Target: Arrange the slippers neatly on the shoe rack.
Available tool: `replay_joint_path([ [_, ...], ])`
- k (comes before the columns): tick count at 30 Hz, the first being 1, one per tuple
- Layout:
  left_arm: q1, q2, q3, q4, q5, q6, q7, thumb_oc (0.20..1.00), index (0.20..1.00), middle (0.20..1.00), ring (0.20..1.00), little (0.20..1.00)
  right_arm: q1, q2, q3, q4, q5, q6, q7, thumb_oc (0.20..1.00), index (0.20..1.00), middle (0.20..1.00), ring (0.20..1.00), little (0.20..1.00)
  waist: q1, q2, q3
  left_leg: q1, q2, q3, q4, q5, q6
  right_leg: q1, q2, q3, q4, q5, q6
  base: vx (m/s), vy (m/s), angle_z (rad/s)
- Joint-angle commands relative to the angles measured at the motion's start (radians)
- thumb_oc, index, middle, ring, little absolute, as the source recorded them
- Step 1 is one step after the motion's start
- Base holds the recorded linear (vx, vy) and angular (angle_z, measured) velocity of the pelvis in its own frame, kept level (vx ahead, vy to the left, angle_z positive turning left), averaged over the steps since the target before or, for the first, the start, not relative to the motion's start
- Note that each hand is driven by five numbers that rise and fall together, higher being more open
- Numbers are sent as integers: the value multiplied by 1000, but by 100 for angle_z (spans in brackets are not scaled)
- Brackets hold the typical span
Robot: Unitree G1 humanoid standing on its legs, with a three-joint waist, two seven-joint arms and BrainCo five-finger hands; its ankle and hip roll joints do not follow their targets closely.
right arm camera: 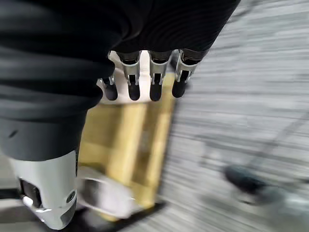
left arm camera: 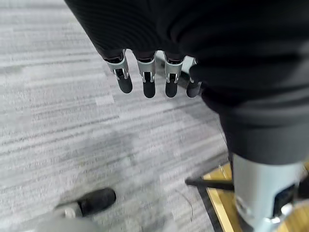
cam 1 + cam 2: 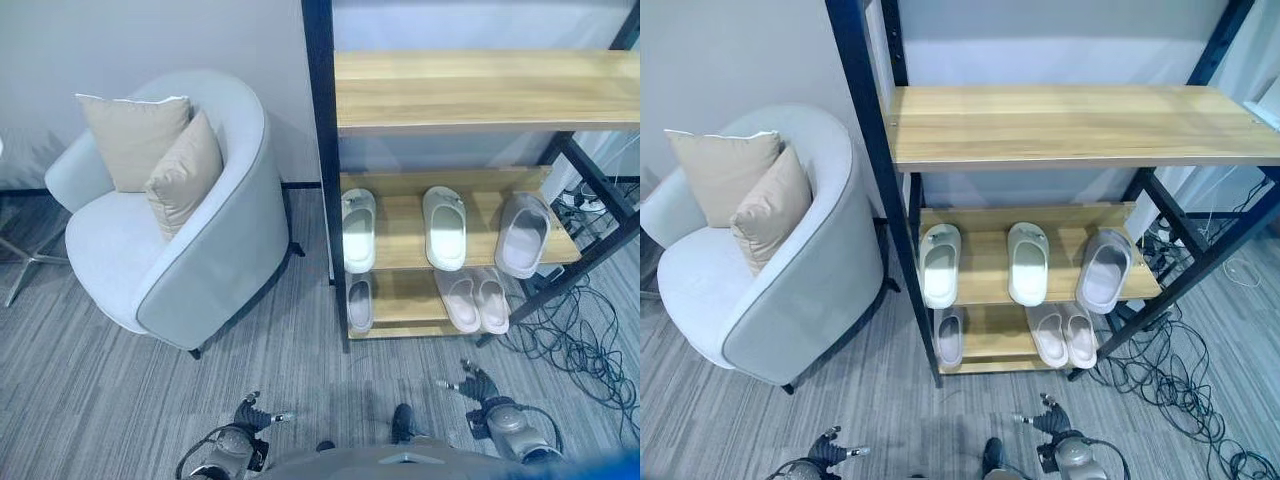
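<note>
The shoe rack (image 3: 480,90) has a black frame and wooden shelves. On its middle shelf lie two white slippers (image 3: 358,230) (image 3: 444,228), toes inward. A greyish slipper (image 3: 522,235) lies skewed at that shelf's right end. On the bottom shelf are a single grey slipper (image 3: 360,303) at the left and a pale pink pair (image 3: 472,300) side by side at the right. My left hand (image 3: 235,440) hangs low over the floor, short of the rack, open and holding nothing. My right hand (image 3: 495,405) is open too, in front of the rack's lower right; its fingers (image 1: 154,82) slant down over the carpet, short of the bottom shelf (image 1: 130,140).
A light grey armchair (image 3: 170,250) with two beige cushions (image 3: 185,170) stands left of the rack. A tangle of black cables (image 3: 570,340) lies on the floor by the rack's right leg. Grey carpet spreads between me and the rack.
</note>
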Motion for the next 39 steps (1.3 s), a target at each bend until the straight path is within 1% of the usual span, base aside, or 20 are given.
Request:
replay_joint_path([
  [1,-35,3,12,9,46,-19,29,1000,1000,1000,1000,1000,-87,-96,-40,-94,-65,-53,-82,1000,1000,1000,1000,1000,13,-10,38,-76,13,-22,67,-49,-43,117,-9,30,116,-230,73,42,79,-29],
  [5,-17,8,35,-10,38,-26,12,1000,1000,1000,1000,1000,-86,-180,-124,-265,-113,-58,-129,1000,1000,1000,1000,1000,14,-16,34,-74,13,-16,69,-56,-36,120,-10,43,110,-230,78,52,45,-18],
  [8,-6,4,38,-22,48,-33,-16,1000,1000,1000,1000,1000,-100,-260,-211,-440,-166,-65,-168,1000,1000,1000,1000,1000,17,-25,30,-69,15,-22,67,-61,-34,125,-5,47,106,-238,75,56,-5,-3],
  [10,-3,4,39,-26,54,-35,-29,1000,1000,1000,1000,1000,-108,-296,-257,-502,-181,-72,-185,1000,1000,1000,1000,1000,17,-30,27,-66,18,-28,62,-60,-35,128,1,50,100,-240,73,53,-32,1],
  [11,-1,3,36,-25,57,-35,-38,1000,1000,1000,1000,1000,-118,-330,-291,-511,-181,-73,-197,1000,1000,1000,1000,1000,17,-33,24,-64,19,-33,57,-59,-36,130,4,52,94,-241,71,58,-40,5],
  [12,-2,3,30,-24,61,-33,-45,1000,1000,1000,1000,1000,-149,-355,-301,-497,-174,-71,-203,1000,1000,1000,1000,1000,21,-36,22,-60,21,-37,51,-58,-37,134,8,50,90,-243,68,43,-29,8],
  [13,-2,3,30,-24,61,-33,-45,1000,1000,1000,1000,1000,-149,-355,-301,-497,-174,-71,-203,1000,1000,1000,1000,1000,21,-36,22,-60,21,-37,51,-58,-37,135,8,50,90,-243,68,53,-36,6],
  [14,-3,3,21,-23,66,-32,-53,1000,1000,1000,1000,1000,-191,-387,-303,-468,-167,-68,-210,1000,1000,1000,1000,1000,26,-39,20,-55,21,-43,44,-56,-39,140,11,47,82,-244,67,63,-49,6],
  [15,-1,9,10,-23,64,-32,-58,1000,1000,1000,1000,1000,-268,-449,-292,-418,-154,-59,-212,1000,1000,1000,1000,1000,37,-46,20,-52,23,-51,39,-54,-42,143,14,44,77,-244,65,74,-60,5],
  [17,-1,11,0,-24,58,-34,-63,1000,1000,1000,1000,1000,-378,-520,-250,-350,-133,-54,-202,1000,1000,1000,1000,1000,44,-50,22,-51,23,-55,36,-51,-45,146,16,39,72,-243,64,62,-56,5],
  [18,6,24,-18,-22,45,-35,-70,1000,1000,1000,1000,1000,-559,-626,-167,-204,-85,-35,-165,1000,1000,1000,1000,1000,60,-60,22,-52,23,-59,38,-48,-51,150,19,34,62,-237,63,56,-51,3],
  [19,5,22,-15,-22,44,-35,-70,1000,1000,1000,1000,1000,-569,-627,-158,-198,-83,-37,-165,1000,1000,1000,1000,1000,57,-58,23,-51,23,-59,38,-49,-51,151,20,34,62,-237,63,56,-49,1],
  [23,13,40,-29,-11,22,-34,-83,1000,1000,1000,1000,1000,-828,-723,-4,1,-9,-19,-97,1000,1000,1000,1000,1000,72,-68,21,-54,25,-61,36,-43,-59,152,25,30,50,-232,62,41,-26,4],
  [24,28,43,-7,-5,2,-32,-88,1000,1000,1000,1000,1000,-821,-727,38,-104,-28,1,-50,1000,1000,1000,1000,1000,60,-66,24,-60,29,-56,33,-37,-62,145,27,33,46,-227,62,65,-47,14],
  [26,23,55,-40,13,-6,-33,-100,1000,1000,1000,1000,1000,-1166,-687,225,277,38,22,0,1000,1000,1000,1000,1000,98,-79,19,-70,29,-69,28,-28,-72,150,34,18,26,-224,59,93,-78,-2],
  [27,20,57,-42,14,-9,-34,-102,1000,1000,1000,1000,1000,-1202,-681,247,307,50,24,11,1000,1000,1000,1000,1000,101,-78,19,-71,30,-72,26,-26,-74,150,36,17,23,-224,59,75,-55,-15],
  [31,1,51,-58,6,-12,-32,-100,1000,1000,1000,1000,1000,-1188,-580,258,353,59,32,40,1000,1000,1000,1000,1000,118,-78,22,-85,31,-84,19,-15,-77,143,41,9,11,-221,57,25,-19,5],
  [35,-14,49,-70,0,-19,-31,-101,1000,1000,1000,1000,1000,-1219,-552,272,381,56,42,50,1000,1000,1000,1000,1000,124,-79,31,-94,33,-93,15,-11,-78,137,44,5,6,-223,54,9,-10,12],
  [38,-25,45,-79,-6,-20,-31,-101,1000,1000,1000,1000,1000,-1189,-519,265,382,52,42,52,1000,1000,1000,1000,1000,128,-79,39,-102,33,-98,14,-7,-78,131,45,2,4,-222,54,-4,-2,13],
  [39,-3,22,-57,-34,-47,-32,-70,1000,1000,1000,1000,1000,-868,-430,231,83,-21,20,-13,1000,1000,1000,1000,1000,106,-71,49,-106,33,-88,13,-3,-72,119,42,13,7,-213,59,-106,94,3],
])
